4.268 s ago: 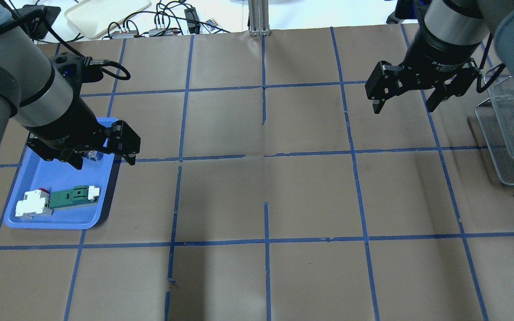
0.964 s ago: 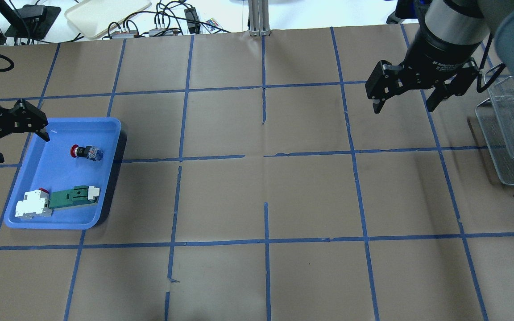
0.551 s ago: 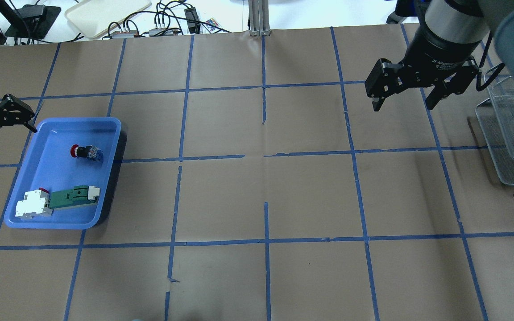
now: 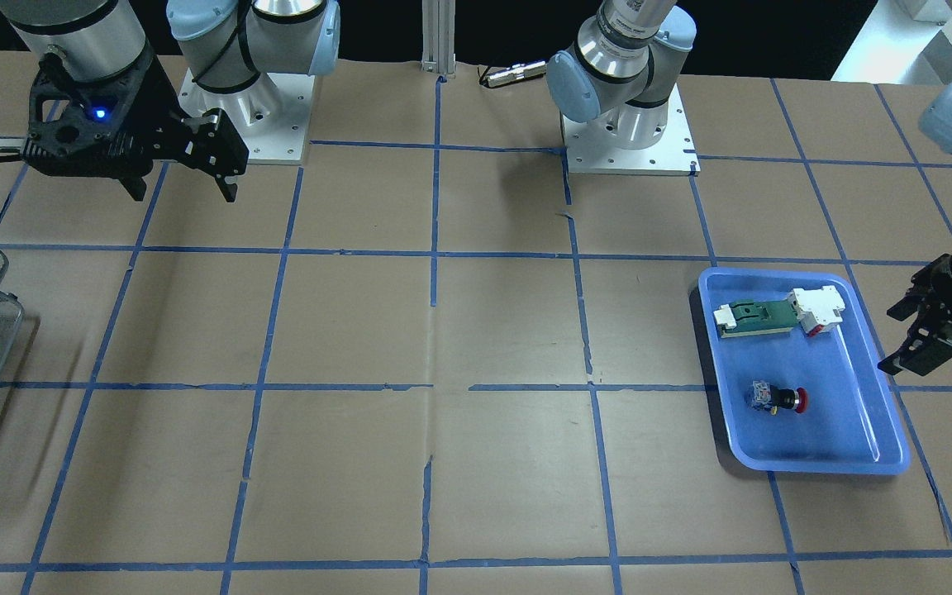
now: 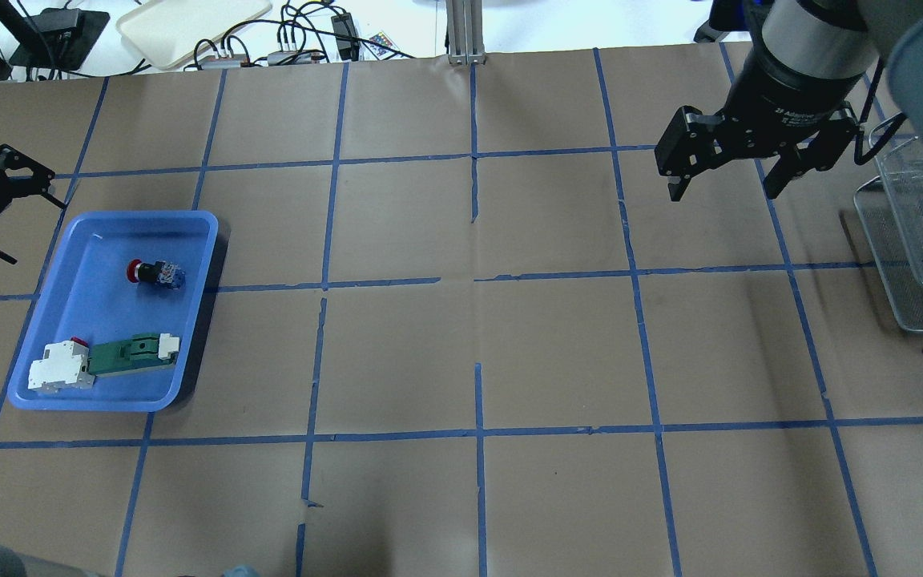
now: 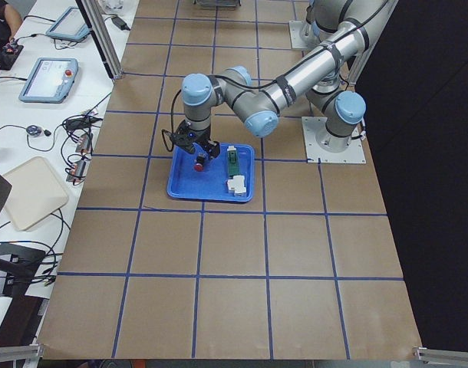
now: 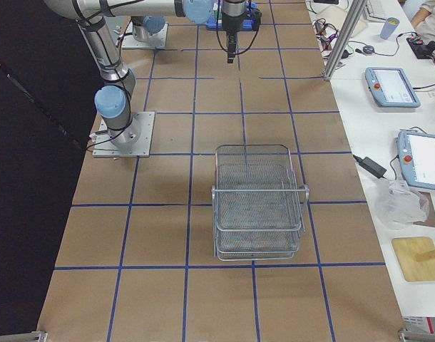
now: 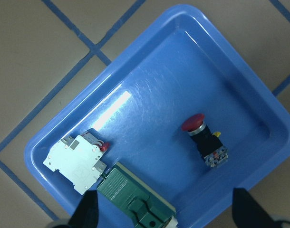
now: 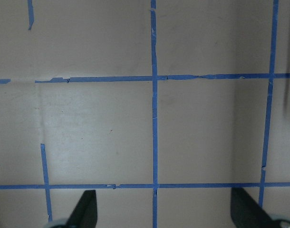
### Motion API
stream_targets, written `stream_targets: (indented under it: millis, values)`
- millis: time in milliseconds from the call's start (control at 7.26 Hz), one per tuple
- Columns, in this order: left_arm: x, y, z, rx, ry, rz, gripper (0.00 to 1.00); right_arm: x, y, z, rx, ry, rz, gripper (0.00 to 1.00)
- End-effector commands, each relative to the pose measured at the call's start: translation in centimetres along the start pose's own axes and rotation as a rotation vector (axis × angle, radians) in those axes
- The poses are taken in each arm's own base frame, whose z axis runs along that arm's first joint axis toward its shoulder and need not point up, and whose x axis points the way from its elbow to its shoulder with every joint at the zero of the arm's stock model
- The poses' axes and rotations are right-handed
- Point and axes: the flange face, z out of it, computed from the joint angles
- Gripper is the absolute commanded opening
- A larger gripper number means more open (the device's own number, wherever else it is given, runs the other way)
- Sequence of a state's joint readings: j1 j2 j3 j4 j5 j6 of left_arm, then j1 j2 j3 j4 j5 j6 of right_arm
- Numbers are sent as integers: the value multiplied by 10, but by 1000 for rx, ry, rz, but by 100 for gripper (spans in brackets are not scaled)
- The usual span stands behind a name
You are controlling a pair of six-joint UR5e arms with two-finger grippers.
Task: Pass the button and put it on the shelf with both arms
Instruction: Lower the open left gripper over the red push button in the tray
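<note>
The button (image 5: 153,272), red cap and blue-and-white back, lies on its side in the blue tray (image 5: 141,216). It also shows in the front view (image 4: 778,399) and the left wrist view (image 8: 202,137). My left gripper (image 5: 33,231) is open and empty, beside the tray's outer far corner, clear of the button; the front view shows it at the right edge (image 4: 887,343). My right gripper (image 5: 722,196) is open and empty, hovering above the table near the wire-mesh shelf (image 5: 918,240). The shelf stands empty in the right side view (image 7: 257,206).
A green-and-white flat part (image 5: 129,354) and a white block with a red bit (image 5: 61,370) lie at the tray's near end. Brown paper with a blue tape grid covers the table. Cables and a white tray (image 5: 189,24) lie beyond the far edge.
My left gripper has drawn back from over the button to the left of the tray, still open and empty. The button stays in the tray. The right gripper has barely moved.
</note>
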State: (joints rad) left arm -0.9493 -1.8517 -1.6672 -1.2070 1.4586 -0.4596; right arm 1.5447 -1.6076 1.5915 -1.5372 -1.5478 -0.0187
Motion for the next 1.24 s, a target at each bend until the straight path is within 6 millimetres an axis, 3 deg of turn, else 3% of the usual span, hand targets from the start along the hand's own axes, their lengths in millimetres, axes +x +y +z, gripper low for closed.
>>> stream_targets:
  millis: [0, 413, 1101]
  values:
    - [-15, -21, 40, -178, 70, -181, 100, 3, 0, 3, -3, 12, -4, 100]
    - [-4, -40, 86, -287, 112, -300, 100, 1, 0, 4, -4, 11, -18, 100]
    - [-2, -57, 129, -341, 77, -398, 100, 1, 0, 4, -6, 11, -18, 100]
